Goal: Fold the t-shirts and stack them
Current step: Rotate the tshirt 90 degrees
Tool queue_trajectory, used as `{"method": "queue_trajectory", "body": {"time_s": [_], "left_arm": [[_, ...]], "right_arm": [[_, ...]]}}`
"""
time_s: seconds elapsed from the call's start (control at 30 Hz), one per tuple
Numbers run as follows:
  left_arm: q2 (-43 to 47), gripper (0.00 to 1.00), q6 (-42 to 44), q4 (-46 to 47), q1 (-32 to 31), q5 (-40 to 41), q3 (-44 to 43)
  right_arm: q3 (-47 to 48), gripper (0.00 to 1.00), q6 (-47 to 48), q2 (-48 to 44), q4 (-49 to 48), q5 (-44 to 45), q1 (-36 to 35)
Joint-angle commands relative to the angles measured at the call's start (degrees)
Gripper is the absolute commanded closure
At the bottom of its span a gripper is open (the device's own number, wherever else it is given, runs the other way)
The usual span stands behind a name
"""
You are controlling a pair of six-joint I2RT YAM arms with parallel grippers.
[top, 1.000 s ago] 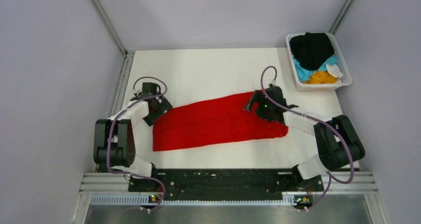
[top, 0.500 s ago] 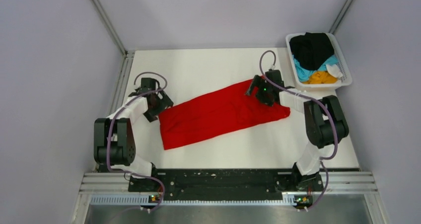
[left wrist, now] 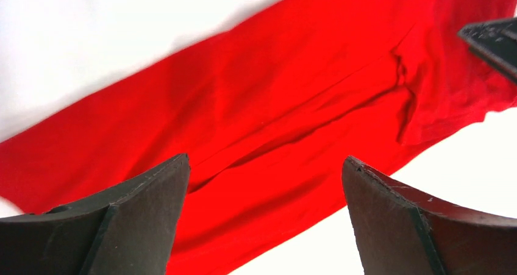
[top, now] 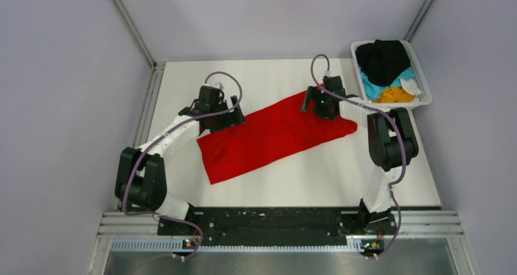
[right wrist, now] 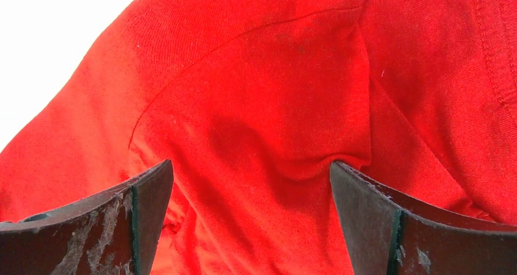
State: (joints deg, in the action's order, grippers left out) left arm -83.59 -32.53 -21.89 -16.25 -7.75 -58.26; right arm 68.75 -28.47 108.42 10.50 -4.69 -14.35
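Note:
A bright red t-shirt [top: 274, 138], folded into a long strip, lies slantwise on the white table [top: 256, 80], its right end farther back. My left gripper [top: 230, 117] hovers open over the strip's far left edge. In the left wrist view the red t-shirt [left wrist: 274, 104] runs slantwise across the frame beyond my open left gripper [left wrist: 265, 159], which holds nothing. My right gripper [top: 317, 102] sits over the strip's far right end. The right wrist view shows the red cloth [right wrist: 262, 92] close under my open right gripper [right wrist: 252, 162]. Black [top: 383, 60], light blue [top: 368, 80] and orange-yellow [top: 393, 95] t-shirts lie in the basket.
A white plastic basket [top: 425, 80] stands at the table's back right corner. Grey walls close in on the left, back and right. A metal rail [top: 146, 98] runs along the table's left edge. The arm bases sit on the black bar [top: 268, 220] at the near edge.
My left arm has swung from the table's left side back and right to the shirt's far left edge. My right gripper moved farther back, and the shirt now lies more steeply slanted.

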Motion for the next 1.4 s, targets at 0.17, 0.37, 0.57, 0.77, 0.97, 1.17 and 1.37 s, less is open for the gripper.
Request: {"method": "queue_trajectory", "body": {"time_s": [0.17,0.37,0.57,0.77,0.97,1.17,1.37], "left_arm": [[-11.26,0.01,-1.25,0.81,-2.01,3.91,6.32],[-9.16,0.01,-9.62,3.79,-7.39,2.92,12.79],[-1.31,0.01,-21.4,10.31,-24.17,-0.59,17.35],[-2.09,0.01,-20.96,11.33,-34.68,5.64,10.44],[-4.34,0.01,-20.15,9.96,-36.69,7.0,6.57],[3.98,0.01,-16.51,-1.36,-37.27,19.26,6.58],[10.37,0.01,-10.85,-5.21,-37.27,20.17,12.71]], "right_arm": [[3.27,0.01,4.79,5.28,4.79,0.81,0.78],[16.99,0.01,6.74,14.45,4.9,-9.11,0.86],[40.96,0.01,8.99,29.6,7.82,-12.07,0.91],[71.08,0.01,9.7,48.2,11.79,-24.33,0.67],[71.34,0.01,12.76,44.74,5.56,-24.33,-1.21],[67.91,0.01,17.53,30.85,10.5,-14.34,-2.22],[44.65,0.01,19.97,8.53,18.78,8.98,-6.34]]}}
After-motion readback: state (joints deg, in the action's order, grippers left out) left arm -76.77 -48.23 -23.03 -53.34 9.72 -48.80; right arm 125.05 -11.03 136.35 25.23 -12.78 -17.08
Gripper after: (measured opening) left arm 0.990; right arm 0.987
